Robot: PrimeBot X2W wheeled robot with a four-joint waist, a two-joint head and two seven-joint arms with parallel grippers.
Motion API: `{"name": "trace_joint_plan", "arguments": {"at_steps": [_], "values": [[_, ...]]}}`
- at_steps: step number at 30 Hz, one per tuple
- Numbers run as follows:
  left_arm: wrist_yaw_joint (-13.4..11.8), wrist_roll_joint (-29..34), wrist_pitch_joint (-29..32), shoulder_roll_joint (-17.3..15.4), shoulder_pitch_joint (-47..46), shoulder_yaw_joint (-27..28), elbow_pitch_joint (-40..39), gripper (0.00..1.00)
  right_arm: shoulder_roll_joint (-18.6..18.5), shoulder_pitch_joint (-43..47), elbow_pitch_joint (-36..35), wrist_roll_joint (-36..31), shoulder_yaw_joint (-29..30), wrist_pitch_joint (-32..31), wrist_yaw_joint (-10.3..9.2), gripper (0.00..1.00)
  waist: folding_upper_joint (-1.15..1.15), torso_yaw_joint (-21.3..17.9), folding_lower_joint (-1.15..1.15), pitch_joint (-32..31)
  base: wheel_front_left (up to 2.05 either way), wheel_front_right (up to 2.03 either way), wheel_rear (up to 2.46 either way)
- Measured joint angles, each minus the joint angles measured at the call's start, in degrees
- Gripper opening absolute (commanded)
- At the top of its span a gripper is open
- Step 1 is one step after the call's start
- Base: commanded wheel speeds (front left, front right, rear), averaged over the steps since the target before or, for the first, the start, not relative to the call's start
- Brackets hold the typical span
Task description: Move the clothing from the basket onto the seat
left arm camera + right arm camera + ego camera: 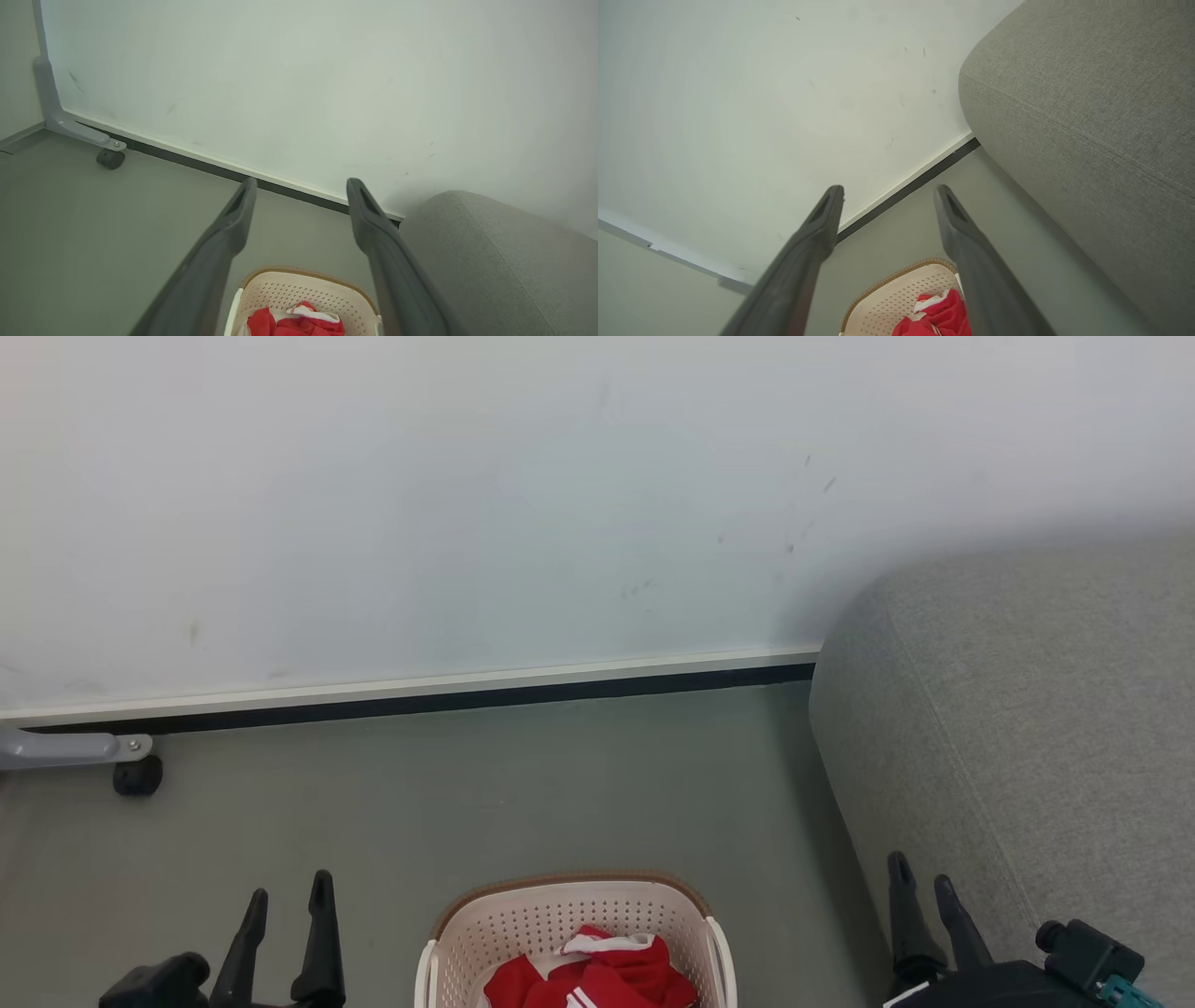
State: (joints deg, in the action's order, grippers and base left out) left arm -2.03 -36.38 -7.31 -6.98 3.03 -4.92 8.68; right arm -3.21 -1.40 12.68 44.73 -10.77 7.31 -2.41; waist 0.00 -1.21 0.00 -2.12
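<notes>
Plainly, both pairs of jaws stand apart and hold nothing. The left gripper point(289, 889) and right gripper point(921, 873) flank the small cream-white, perforated, brown-rimmed plastic basket point(569, 881). The crumpled bright red shiny clothing point(597, 975) with white trim lies inside it, between the two arms and set back toward the robot from both sets of fingertips. The picture's edge cuts off its long axis. The left looks slightly nearer, but the right sits just beside the large light grey upholstered seat point(1027, 728), so it probably has the shorter carry. Bare grey floor point(560, 784) leaves open room ahead of the basket.
</notes>
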Motion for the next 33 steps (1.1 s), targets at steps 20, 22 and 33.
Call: {"name": "trace_joint_plan", "arguments": {"at_steps": [20,22,33], "values": [[-1.70,14.97,-4.41,-0.30,1.88,-1.41,-2.14,1.00,-0.63,0.96,-1.74,-15.05,-5.05,4.42,-2.20,1.00,0.00,-0.50,0.00,-0.30,0.00,0.00,0.00],[-2.02,16.26,-4.75,-0.30,2.33,-1.53,-2.14,1.00,-0.71,0.99,-1.87,-16.66,-5.58,4.87,-2.36,1.00,0.00,-0.54,0.00,-0.31,0.00,0.00,0.00],[-2.11,23.72,-7.00,-0.32,2.53,-1.90,-2.19,1.00,-0.93,1.06,-2.97,-24.49,-8.24,6.99,-3.22,1.00,0.00,-0.77,0.00,-0.46,0.00,0.00,0.00]]}}
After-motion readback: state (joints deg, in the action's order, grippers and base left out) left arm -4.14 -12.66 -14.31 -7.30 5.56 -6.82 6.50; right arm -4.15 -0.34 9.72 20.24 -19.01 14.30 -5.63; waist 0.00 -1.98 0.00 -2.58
